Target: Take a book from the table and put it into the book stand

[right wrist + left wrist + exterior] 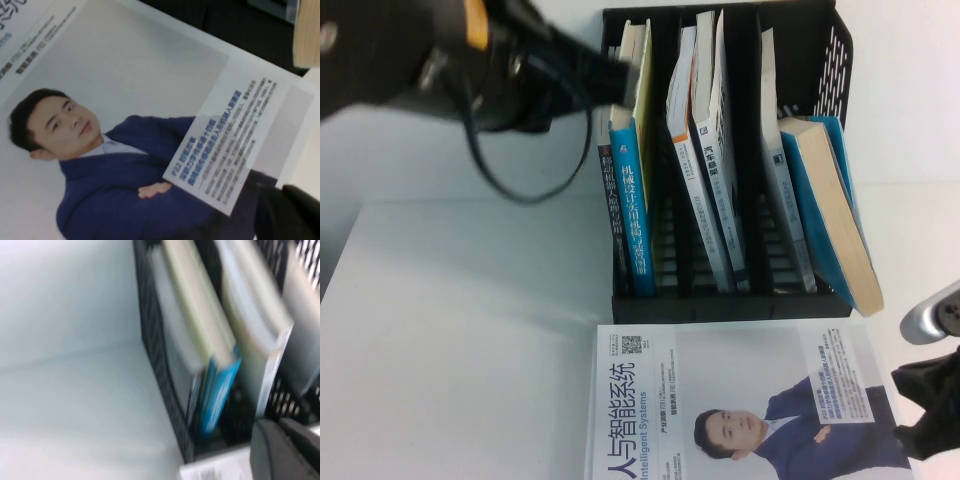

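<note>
The black book stand (720, 305) stands at the back of the white table (460, 340) with books in all three slots. A thick paperback with a bright blue cover (808, 215) leans in the right slot, page edges outward; its title is hidden. My left gripper (620, 68) hovers at the top of the left slot, beside a thin blue-spined book (635, 210). The left wrist view, blurred, shows the left gripper (285, 450), that spine (217, 390) and the stand's mesh wall (160, 355). My right gripper (920, 410) sits low at the right, empty.
A white book with a suited man's portrait (740, 380) lies flat before the stand; it fills the right wrist view (125, 75), with my right gripper (287, 212) over its right edge. Bare tabletop lies to the left of the stand.
</note>
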You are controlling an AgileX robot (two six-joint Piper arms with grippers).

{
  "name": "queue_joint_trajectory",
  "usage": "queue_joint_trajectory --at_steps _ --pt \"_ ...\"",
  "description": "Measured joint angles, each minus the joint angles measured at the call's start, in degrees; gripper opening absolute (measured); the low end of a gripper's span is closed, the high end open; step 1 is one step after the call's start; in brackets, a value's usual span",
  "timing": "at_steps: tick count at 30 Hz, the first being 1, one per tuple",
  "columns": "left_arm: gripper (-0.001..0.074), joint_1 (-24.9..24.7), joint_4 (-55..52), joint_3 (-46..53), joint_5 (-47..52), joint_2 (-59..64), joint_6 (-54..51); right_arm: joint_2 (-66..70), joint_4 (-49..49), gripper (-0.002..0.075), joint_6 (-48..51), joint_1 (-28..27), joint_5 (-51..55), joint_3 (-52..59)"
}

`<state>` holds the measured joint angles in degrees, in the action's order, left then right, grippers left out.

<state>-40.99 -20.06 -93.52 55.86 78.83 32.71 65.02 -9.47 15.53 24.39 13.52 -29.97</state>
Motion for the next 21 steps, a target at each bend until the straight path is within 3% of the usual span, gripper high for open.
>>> queue_joint_trajectory --at_steps 9,15,21 --pt "-0.0001 0.00 -0.67 34.17 -8.34 -17.90 10.99 7.82 -1.03 -0.0003 2.07 0.00 -18.07 0.08" --pt "-0.0001 0.08 -2.12 42.41 -9.39 -24.64 15.13 7.90 -1.83 -0.0003 6.89 0.00 -24.68 -5.41" --pt "-0.0002 0.08 -5.22 42.82 -9.40 -25.69 17.08 7.54 -2.26 -0.0001 8.01 0.00 -18.85 -14.21"
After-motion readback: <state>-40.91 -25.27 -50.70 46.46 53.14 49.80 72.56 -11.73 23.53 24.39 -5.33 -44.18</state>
